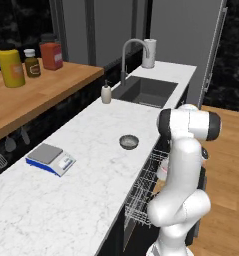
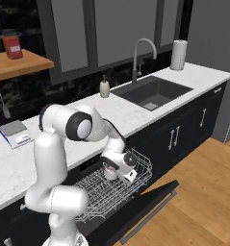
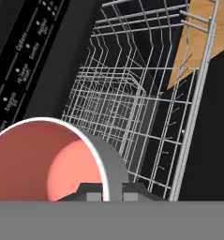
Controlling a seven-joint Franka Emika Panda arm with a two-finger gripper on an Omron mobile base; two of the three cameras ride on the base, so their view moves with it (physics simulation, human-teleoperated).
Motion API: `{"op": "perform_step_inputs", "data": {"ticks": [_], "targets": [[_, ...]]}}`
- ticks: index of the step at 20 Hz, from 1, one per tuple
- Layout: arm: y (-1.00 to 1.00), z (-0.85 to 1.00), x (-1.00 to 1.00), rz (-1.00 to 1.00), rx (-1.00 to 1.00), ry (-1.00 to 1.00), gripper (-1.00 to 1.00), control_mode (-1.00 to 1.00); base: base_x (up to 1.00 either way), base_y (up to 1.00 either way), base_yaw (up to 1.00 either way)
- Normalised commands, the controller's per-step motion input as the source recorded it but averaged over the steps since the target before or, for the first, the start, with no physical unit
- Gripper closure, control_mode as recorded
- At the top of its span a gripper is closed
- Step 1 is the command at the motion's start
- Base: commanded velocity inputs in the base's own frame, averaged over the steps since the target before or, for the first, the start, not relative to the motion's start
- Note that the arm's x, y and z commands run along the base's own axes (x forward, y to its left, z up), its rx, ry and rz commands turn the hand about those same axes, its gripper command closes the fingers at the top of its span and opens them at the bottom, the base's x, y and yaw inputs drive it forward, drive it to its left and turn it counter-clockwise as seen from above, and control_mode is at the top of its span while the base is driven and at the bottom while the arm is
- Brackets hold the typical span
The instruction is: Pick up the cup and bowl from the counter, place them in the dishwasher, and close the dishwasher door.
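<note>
My gripper [image 2: 110, 172] is shut on the wall of the red cup [image 2: 108, 174], low over the dishwasher's pulled-out wire rack [image 2: 111, 191]. In the hand view the cup [image 3: 43, 164], open side toward the camera, sits at the lower left. Its pale rim passes between my fingertips [image 3: 92, 195], and the rack [image 3: 132, 103] lies just beyond it. The grey bowl [image 1: 128, 142] stands alone on the white marble counter [image 1: 86, 175], near its front edge above the rack [image 1: 141, 192]. The black dishwasher door [image 2: 135, 211] hangs open, folded down toward the floor.
A blue-and-grey kitchen scale [image 1: 51, 159] lies on the counter left of the bowl. Further along are a soap dispenser [image 1: 106, 93], the dark sink [image 1: 143, 91] with its faucet [image 1: 128, 50], and a white paper towel roll [image 1: 149, 53]. Jars stand on the wooden shelf [image 1: 41, 92].
</note>
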Motion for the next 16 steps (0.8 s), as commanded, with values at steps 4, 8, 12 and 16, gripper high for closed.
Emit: {"op": "perform_step_inputs", "data": {"ticks": [4,8,12,16], "targets": [[-0.12,-0.51,0.39,0.07,0.00,-0.08,1.00,-1.00,0.00,0.00,0.00],[0.00,-0.26,0.53,0.02,0.00,-0.02,1.00,-1.00,0.00,0.00,0.00],[0.00,-0.55,0.38,0.02,0.00,-0.02,1.00,-1.00,0.00,0.00,0.00],[0.00,-0.71,0.33,0.02,0.00,0.00,1.00,-1.00,0.00,0.00,0.00]]}}
